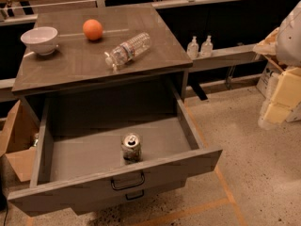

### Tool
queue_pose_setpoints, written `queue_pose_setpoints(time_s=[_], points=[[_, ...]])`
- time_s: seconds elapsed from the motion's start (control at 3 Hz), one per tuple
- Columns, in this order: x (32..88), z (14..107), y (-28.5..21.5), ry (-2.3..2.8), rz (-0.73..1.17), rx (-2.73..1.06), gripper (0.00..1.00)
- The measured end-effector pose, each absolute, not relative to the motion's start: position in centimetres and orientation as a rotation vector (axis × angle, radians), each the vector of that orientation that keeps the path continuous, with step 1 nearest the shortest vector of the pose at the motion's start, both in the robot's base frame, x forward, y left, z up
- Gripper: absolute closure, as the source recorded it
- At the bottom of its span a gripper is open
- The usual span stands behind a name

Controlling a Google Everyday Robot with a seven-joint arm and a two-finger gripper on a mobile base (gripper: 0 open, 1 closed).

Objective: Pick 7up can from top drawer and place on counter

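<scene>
The 7up can (131, 147) stands upright inside the open top drawer (84, 185), near the middle of its front panel, silver lid and pull tab facing up. The drawer is pulled far out, and its dark bail handle (127, 180) shows on the front. The counter (80, 62) is the grey-brown cabinet top above and behind the drawer. My gripper (281, 100) is at the far right edge, pale and partly cut off, well to the right of the drawer and apart from the can.
On the counter lie a clear water bottle (128, 49) on its side, an orange (92, 29) and a white bowl (40, 39). Two small pump bottles (199, 47) stand on a pale ledge (225, 55) to the right. A cardboard box (16, 140) stands left of the drawer.
</scene>
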State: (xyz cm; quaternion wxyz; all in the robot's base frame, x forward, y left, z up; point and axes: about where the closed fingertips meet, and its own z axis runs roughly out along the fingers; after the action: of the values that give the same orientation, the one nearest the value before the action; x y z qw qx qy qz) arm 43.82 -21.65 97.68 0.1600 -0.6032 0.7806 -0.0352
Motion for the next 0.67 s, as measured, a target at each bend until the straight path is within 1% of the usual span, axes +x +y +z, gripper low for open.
queue_pose_setpoints(time_s=[0.33,0.67], points=[[43.8,97.7,-21.6,2.23,-0.101,-1.723,0.0],[45.0,96.2,-20.4,2.183,-0.052,-1.712,0.0]])
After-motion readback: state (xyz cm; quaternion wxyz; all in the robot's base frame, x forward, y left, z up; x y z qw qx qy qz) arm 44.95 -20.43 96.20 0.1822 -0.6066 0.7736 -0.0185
